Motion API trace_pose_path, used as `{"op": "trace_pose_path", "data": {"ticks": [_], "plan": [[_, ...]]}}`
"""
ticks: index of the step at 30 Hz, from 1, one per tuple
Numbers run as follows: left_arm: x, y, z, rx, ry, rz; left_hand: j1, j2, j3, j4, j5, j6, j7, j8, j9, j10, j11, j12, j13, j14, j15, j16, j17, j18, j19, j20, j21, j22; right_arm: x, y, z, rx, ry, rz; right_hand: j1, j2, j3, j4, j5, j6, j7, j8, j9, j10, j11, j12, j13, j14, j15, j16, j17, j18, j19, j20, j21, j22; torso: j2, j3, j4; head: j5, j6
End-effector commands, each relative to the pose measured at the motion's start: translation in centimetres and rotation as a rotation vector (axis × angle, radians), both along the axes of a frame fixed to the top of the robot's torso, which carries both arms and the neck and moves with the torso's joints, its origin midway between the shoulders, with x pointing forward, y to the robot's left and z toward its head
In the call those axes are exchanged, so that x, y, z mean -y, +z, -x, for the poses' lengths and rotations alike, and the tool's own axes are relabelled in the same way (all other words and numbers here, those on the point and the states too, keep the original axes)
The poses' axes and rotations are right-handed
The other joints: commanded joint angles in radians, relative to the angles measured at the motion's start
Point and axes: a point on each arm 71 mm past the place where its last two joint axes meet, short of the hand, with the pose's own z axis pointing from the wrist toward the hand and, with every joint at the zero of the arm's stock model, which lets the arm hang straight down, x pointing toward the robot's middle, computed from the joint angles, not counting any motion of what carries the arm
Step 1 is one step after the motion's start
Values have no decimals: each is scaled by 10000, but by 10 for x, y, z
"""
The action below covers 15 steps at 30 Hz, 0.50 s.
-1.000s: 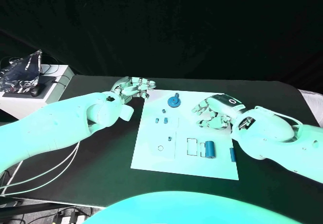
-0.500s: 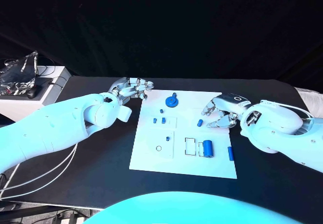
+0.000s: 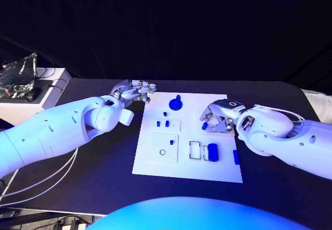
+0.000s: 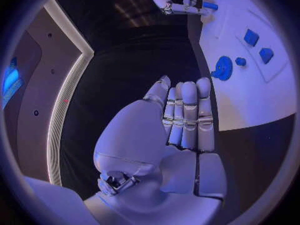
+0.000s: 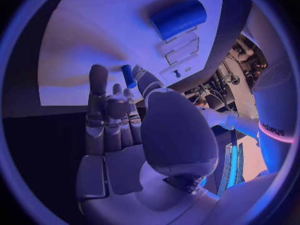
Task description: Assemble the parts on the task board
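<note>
- Small blue peg (image 3: 205,126) is sitting between right hand (image 3: 218,117) fingertips (image 5: 139,77), on task board (image 3: 156,165) right side.
- Left hand (image 3: 133,91) is hovering off the board's far-left corner, fingers curled, holding nothing.
- Step looks like picking up the peg; next it needs lining up with a socket.

right hand (image 3: 216,116) — now closing in on small blue peg (image 3: 205,126) | still on board

White task board (image 3: 156,165) flat mid-table, small blue parts (image 3: 212,152) scattered across it.
</note>
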Motion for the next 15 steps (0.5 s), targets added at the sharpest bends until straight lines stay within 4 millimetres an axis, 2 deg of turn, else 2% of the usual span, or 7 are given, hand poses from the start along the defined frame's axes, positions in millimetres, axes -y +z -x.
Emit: {"op": "trace_pose_path", "data": {"ticks": [1,4,7,11,13,14,15], "plan": [[2,1,1,64,-194,84,47,31,-58,-18,24,-52,-6,35,-12,-93,1,-23,-9,22,38,-39,11,116,22,9,-60,133,-2,-3,1,-100,215,204,-48,116,183,-34,-52,94,70,1,1,165,-16,-12,-5,31,9,53,25,176,48,-50,-42,37,-7,-6,-11,25,0],[2,1,1,61,-196,83,47,31,-58,-18,24,-52,-6,35,-12,-93,1,-23,-9,22,38,-39,11,116,22,9,-60,133,-3,-4,2,-195,268,226,-122,175,464,-50,-24,302,130,10,11,457,-98,-26,-2,47,-47,80,65,150,53,-89,-30,89,-9,0,-27,36,0],[2,1,1,61,-202,86,47,31,-58,-18,24,-52,-6,35,-12,-93,1,-23,-9,22,38,-39,11,116,22,9,-60,133,-4,-5,2,-246,289,242,-197,192,713,-76,-21,455,161,7,7,583,-131,-30,-4,53,-75,96,96,116,47,-121,-26,140,-11,2,-18,42,0],[2,1,1,60,-202,85,47,31,-58,-18,24,-52,-6,35,-12,-93,1,-23,-9,22,38,-39,11,116,22,9,-60,133,-4,-5,2,-283,298,260,-241,325,1035,-119,-13,747,224,8,12,781,-166,-32,-4,62,-106,132,154,82,47,-161,-13,213,-8,5,-8,53,0],[2,1,1,60,-195,81,47,31,-58,-18,24,-52,-6,35,-12,-93,1,-23,-9,22,38,-39,11,116,22,9,-60,133,-5,-5,2,-293,296,267,-241,427,1215,-135,-197,862,221,11,13,878,-201,-30,-2,66,-125,148,181,66,41,-180,-10,247,-3,5,-11,41,0],[1,1,1,60,-192,79,51,40,-68,-19,24,-56,-6,57,-11,-101,1,-3,-13,22,39,-28,16,118,30,12,-76,142,-5,-5,2,-297,295,271,-222,513,1395,-134,-504,920,218,11,14,925,-216,-31,-2,71,-136,161,204,57,42,-191,-5,268,-2,5,-14,42,0],[1,1,1,59,-189,76,52,43,-72,-20,24,-58,-6,66,-11,-104,0,5,-15,22,39,-23,18,119,33,12,-83,146,-5,-5,2,-298,294,273,-276,488,1607,-150,-494,990,212,9,14,987,-229,-32,-2,69,-151,165,218,37,40,-211,3,310,-1,4,-15,39,0]]}}
